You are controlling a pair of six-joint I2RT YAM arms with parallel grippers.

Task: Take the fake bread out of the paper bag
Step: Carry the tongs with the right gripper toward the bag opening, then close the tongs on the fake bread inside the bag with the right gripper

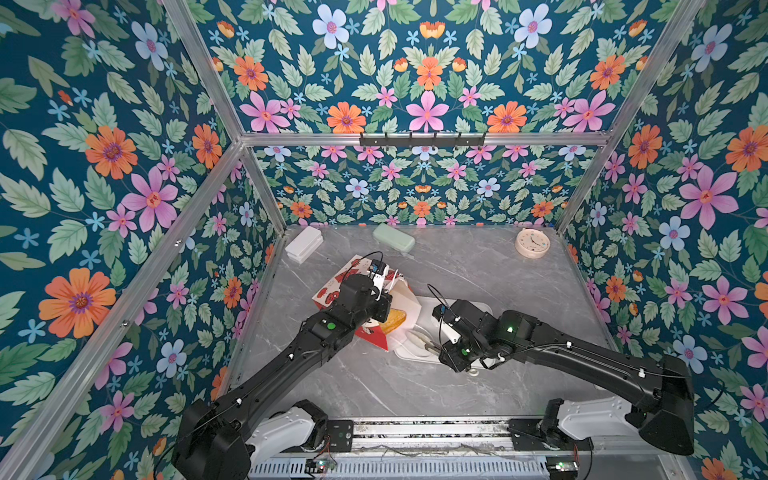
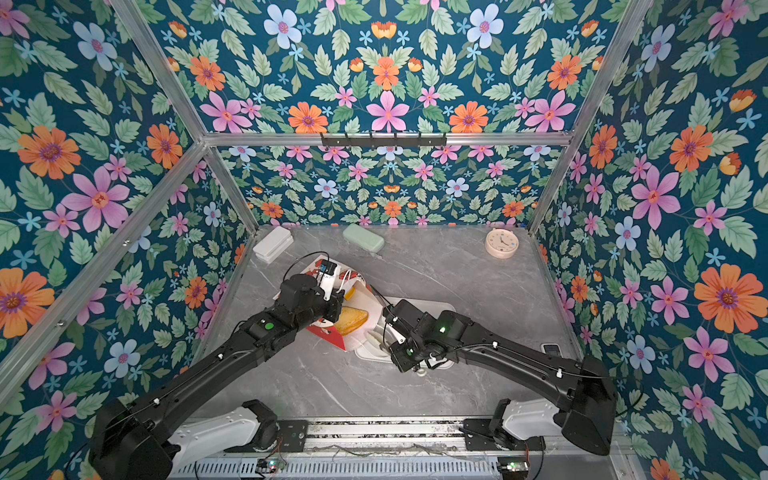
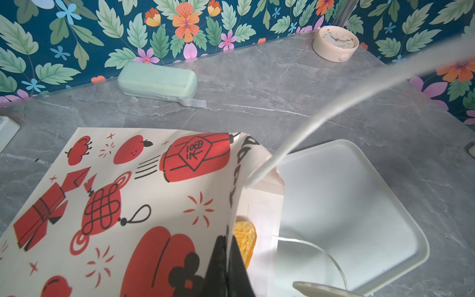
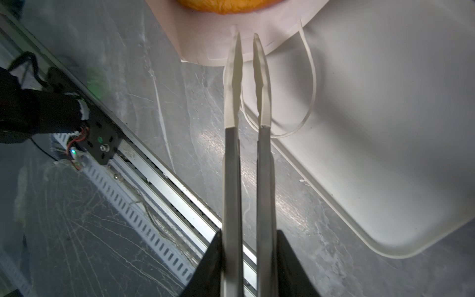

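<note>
The paper bag (image 1: 332, 291) (image 3: 144, 195), white with red prints, lies on its side on the grey table, its mouth toward the white tray (image 3: 359, 205). A golden piece of fake bread (image 1: 395, 320) (image 2: 351, 320) (image 3: 245, 235) (image 4: 226, 5) shows just inside the mouth. My left gripper (image 3: 226, 240) is shut on the upper edge of the bag's mouth and holds it up. My right gripper (image 4: 248, 234) is shut on a pair of metal tongs (image 4: 232, 167) (image 1: 419, 341). Their pale tips stand slightly apart at the bag's lower lip, short of the bread, with nothing between them.
A white cord handle (image 4: 312, 77) loops over the tray (image 1: 428, 301) beside the tongs. At the back of the table sit a white box (image 1: 304, 244), a mint-green case (image 1: 393, 237) and a round clock (image 1: 532, 243). Floral walls close in three sides.
</note>
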